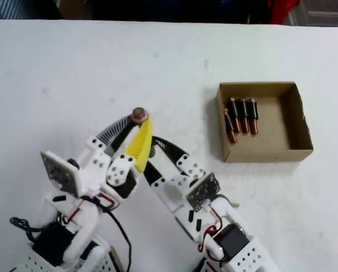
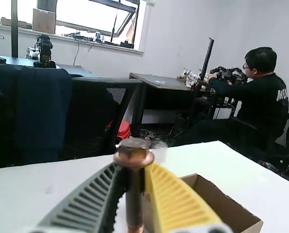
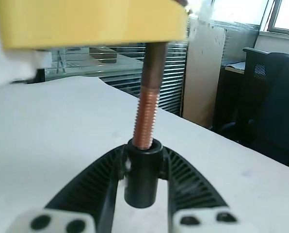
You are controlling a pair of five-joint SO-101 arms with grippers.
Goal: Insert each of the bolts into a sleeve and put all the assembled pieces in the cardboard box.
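My left gripper [image 1: 138,120], with one grey and one yellow finger, is shut on a copper bolt [image 1: 138,115] and holds it upright above the table. In the left wrist view the bolt's hex head [image 2: 133,151] stands up between the grey finger [image 2: 86,204] and the yellow finger [image 2: 176,204]. My right gripper [image 3: 144,162] sits just below, its black fingers shut on a black sleeve [image 3: 144,174]. The bolt's threaded tip [image 3: 145,121] rests in the sleeve's mouth. The cardboard box [image 1: 296,122] lies to the right with several assembled pieces [image 1: 241,118] inside.
The two arms cross at the table's front centre, with the right gripper [image 1: 151,152] tucked under the yellow finger. The white table [image 1: 72,73] stretches to the left and back. The box lies well to the right of both grippers.
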